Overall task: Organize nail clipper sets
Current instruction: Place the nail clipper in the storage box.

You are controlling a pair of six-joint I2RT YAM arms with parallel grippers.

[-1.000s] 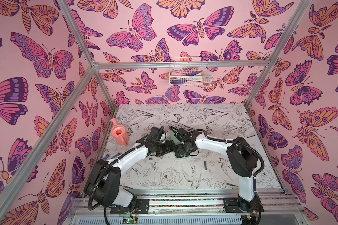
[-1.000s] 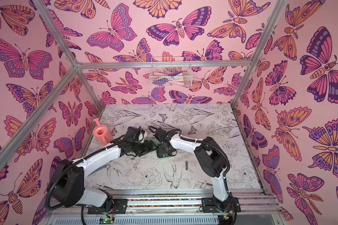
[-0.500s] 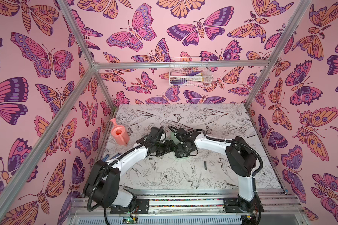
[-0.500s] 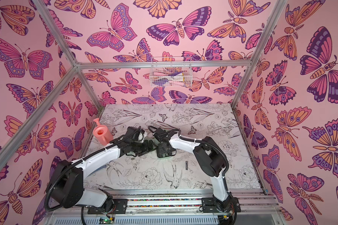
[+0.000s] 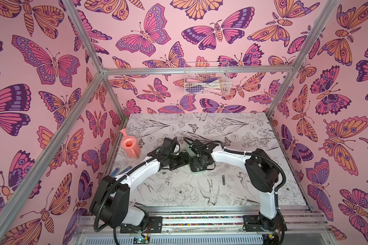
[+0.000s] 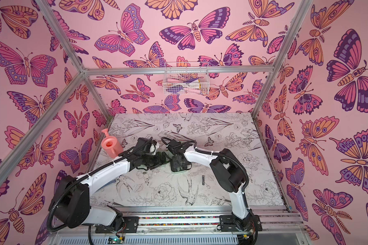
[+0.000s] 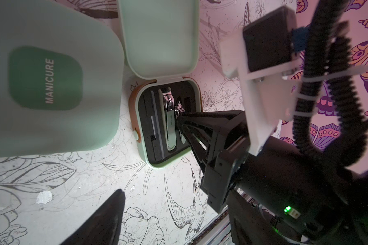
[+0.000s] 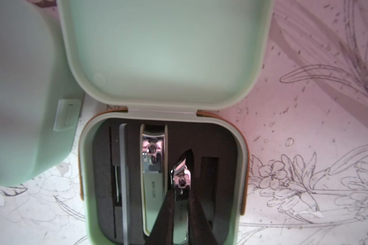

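Nail clipper being pinched over an open case

Pinching the small clipper between the nearly closed fingers of the right end effector, directly over the narrow slot in the black insert of the open case; not revealing whether seated in that slot or raised off it. Sitting with this case at about the middle of the surface, roughly midway between front and back edges, mint lid swung back. Holding, in the slot beside the small clipper, a large clipper lying flat, and beyond that a slim grey file; showing one bare slot on the small clipper's other side. Neighbouring a closed case, mint with a dark green "MANICURE" patch, just beside the open one. Reaching in with the left end effector too, tip close to the right one in both top views; showing both dark fingers wide apart in the left wrist view, so open and holding nothing. Leaving a slim grey tool alone nearer the front edge, well apart from both cases. Carrying a pink watering can by the left edge.
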